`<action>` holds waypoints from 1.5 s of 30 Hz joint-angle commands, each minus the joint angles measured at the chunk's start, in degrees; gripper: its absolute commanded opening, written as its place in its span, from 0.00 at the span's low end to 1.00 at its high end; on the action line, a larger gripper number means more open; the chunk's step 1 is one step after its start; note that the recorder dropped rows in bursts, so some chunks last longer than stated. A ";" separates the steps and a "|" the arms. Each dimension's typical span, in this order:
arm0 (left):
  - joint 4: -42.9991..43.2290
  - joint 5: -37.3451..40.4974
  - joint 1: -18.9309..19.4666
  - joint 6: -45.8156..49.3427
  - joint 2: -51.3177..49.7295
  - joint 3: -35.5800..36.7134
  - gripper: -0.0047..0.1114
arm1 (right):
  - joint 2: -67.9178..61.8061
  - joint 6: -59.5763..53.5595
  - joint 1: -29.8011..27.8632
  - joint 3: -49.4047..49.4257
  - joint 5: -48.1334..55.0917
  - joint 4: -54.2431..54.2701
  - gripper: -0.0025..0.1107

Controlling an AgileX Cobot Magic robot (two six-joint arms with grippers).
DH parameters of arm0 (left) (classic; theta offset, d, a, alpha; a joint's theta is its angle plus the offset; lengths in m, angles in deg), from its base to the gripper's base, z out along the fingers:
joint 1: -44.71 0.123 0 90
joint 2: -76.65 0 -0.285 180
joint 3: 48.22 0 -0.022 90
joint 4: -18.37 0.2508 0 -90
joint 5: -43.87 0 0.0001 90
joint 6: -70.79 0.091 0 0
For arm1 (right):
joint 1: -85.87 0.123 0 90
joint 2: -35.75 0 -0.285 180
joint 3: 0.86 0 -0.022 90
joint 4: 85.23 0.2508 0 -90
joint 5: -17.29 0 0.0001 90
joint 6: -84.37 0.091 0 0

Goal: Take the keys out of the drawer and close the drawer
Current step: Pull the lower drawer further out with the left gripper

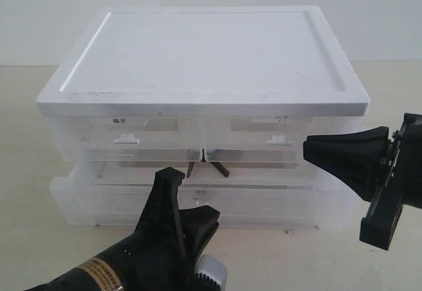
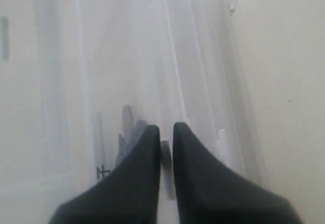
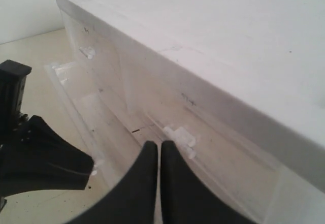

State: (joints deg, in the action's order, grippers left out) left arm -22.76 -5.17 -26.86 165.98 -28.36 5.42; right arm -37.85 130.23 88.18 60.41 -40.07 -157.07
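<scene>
Left gripper (image 2: 166, 127) nearly shut beside drawer (image 1: 283, 205) handle (image 2: 165, 150) (drawer pulled partway out); right gripper (image 3: 158, 145) pressed together, holding nothing.

left gripper (image 1: 186, 197) sits at the protruding bottom drawer (image 1: 277, 205) front.

Two black robot arms. The left arm (image 1: 99, 274) extends from the lower edge of the exterior view, a gold band around its wrist, with its claw pointing up and away. The left claw (image 2: 166, 128) has its fingers almost together, beside the drawer's small white handle. The right claw (image 1: 308, 148) extends in from the right, level and pointing left. Only a thin slit shows between its fingers.
</scene>
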 commanded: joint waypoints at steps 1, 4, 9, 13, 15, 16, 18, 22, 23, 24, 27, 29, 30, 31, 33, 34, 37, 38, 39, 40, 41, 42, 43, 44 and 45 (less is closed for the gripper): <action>-7.45 9.30 -3.24 2.58 5.36 1.04 0.08 | -0.03 0.03 0.21 -0.04 -0.24 -0.06 0.02; -8.63 17.02 -3.76 3.99 9.40 1.04 0.08 | -0.03 0.03 0.21 -0.04 -0.24 -0.06 0.02; -9.14 24.69 -3.76 4.44 15.08 1.04 0.08 | -0.03 0.14 0.21 -0.04 -0.22 -0.06 0.02; -16.03 24.81 -3.76 -3.29 20.54 -0.81 0.11 | -0.03 0.14 0.21 -0.04 -0.22 -0.06 0.02; -19.03 25.66 -3.76 -0.72 22.53 -1.90 0.18 | -0.03 0.14 0.21 -0.04 -0.22 -0.06 0.02; -20.21 26.01 -3.76 0.75 23.45 -2.51 0.24 | -0.03 0.14 0.21 -0.04 -0.22 -0.06 0.02; -20.49 25.99 -3.64 2.11 23.87 -3.41 0.37 | -0.03 0.14 0.21 -0.04 -0.22 -0.06 0.02; -21.89 21.10 -3.38 5.81 22.97 -4.12 0.58 | -0.03 0.28 0.21 -0.04 -0.22 -0.06 0.02; -22.79 20.99 -2.83 7.40 22.46 -4.12 0.58 | -0.03 0.28 0.21 -0.04 -0.22 -0.06 0.02; -23.52 22.06 -1.28 7.83 20.92 -4.12 0.58 | -0.03 0.28 0.21 -0.04 -0.22 -0.06 0.02; -24.45 22.07 2.13 7.83 17.00 -4.25 0.57 | -0.03 0.16 0.21 -0.04 -0.22 -0.06 0.02; -24.45 22.07 4.96 6.78 14.12 -5.42 0.57 | -0.03 0.15 0.21 -0.04 -0.22 -0.16 0.02; -24.45 22.07 5.94 6.26 13.06 -6.17 0.55 | -0.03 0.15 0.21 -0.04 -0.22 -0.27 0.02; -24.45 22.07 6.25 6.26 12.80 -6.46 0.55 | -0.03 0.29 0.21 -0.04 -0.22 -0.27 0.02; -23.44 22.07 6.34 6.39 12.82 -6.44 0.43 | -0.03 0.29 0.21 -0.04 -0.22 -0.27 0.02; -23.44 22.07 6.34 6.39 12.82 -6.44 0.34 | -0.03 0.29 0.21 -0.04 -0.22 -0.27 0.02; -24.42 22.67 6.34 6.52 12.82 -6.44 0.09 | -0.03 0.30 0.21 -0.04 -0.22 -0.50 0.02; -25.04 23.65 6.34 7.84 12.82 -6.44 0.08 | -0.03 0.30 0.21 -0.04 -0.22 -0.50 0.02; -26.09 25.30 6.34 9.84 12.82 -6.44 0.08 | -0.03 0.30 0.21 -0.04 -0.22 -0.62 0.02; -27.42 27.24 6.34 11.92 12.92 -6.44 0.08 | -0.03 0.30 0.21 -0.04 -0.22 -0.62 0.02; -29.25 28.44 6.34 14.29 12.92 -6.44 0.08 | -0.03 0.30 0.21 -0.04 -0.22 -0.62 0.02; -31.35 28.57 6.34 16.31 12.92 -6.44 0.08 | -0.03 0.30 0.21 -0.04 -0.12 -0.61 0.02; -34.03 28.57 6.34 18.70 12.92 -6.44 0.08 | -0.03 0.30 0.21 -0.04 -0.12 -0.61 0.02; -37.12 28.57 6.34 20.80 13.11 -6.44 0.08 | -0.03 0.30 0.21 -0.04 -0.12 -0.61 0.02; -40.48 28.57 6.34 23.70 13.34 -6.44 0.08 | -0.03 0.30 0.21 -0.04 -0.12 -0.61 0.02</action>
State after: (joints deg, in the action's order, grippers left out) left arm -53.33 18.92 -20.57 183.79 -14.96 -1.82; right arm -37.85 130.45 88.18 60.41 -40.07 -157.43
